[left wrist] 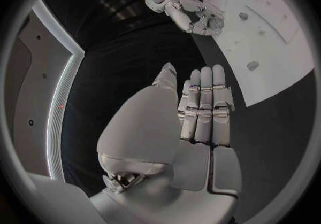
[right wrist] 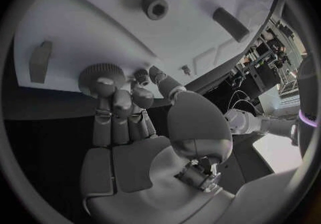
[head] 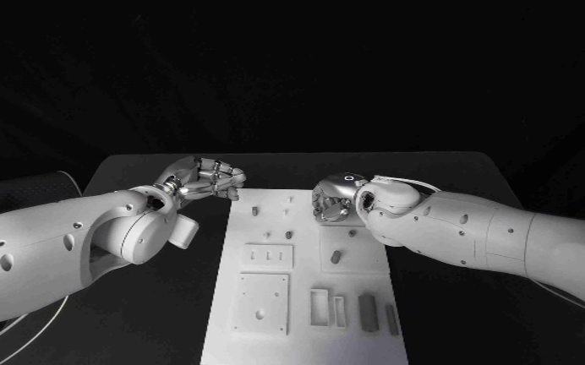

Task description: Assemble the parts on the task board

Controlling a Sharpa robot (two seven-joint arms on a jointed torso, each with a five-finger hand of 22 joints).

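The white task board (head: 305,280) lies in the middle of the black table. My right hand (head: 338,199) hangs curled over its far right part. In the right wrist view its fingertips (right wrist: 112,98) close on a round ridged grey part (right wrist: 100,76) at the board's (right wrist: 100,31) surface. My left hand (head: 207,177) hovers off the board's far left corner with its fingers (left wrist: 204,106) bent and side by side, holding nothing. Small grey pegs (head: 256,210) stand on the board's far half.
Near me the board carries a flat square plate (head: 262,302), a slotted block (head: 268,255), an open frame (head: 319,306) and oblong bars (head: 369,307). A ring-shaped part (right wrist: 155,7) and a bar (right wrist: 230,23) lie nearer me than my right hand. Black table lies on both sides.
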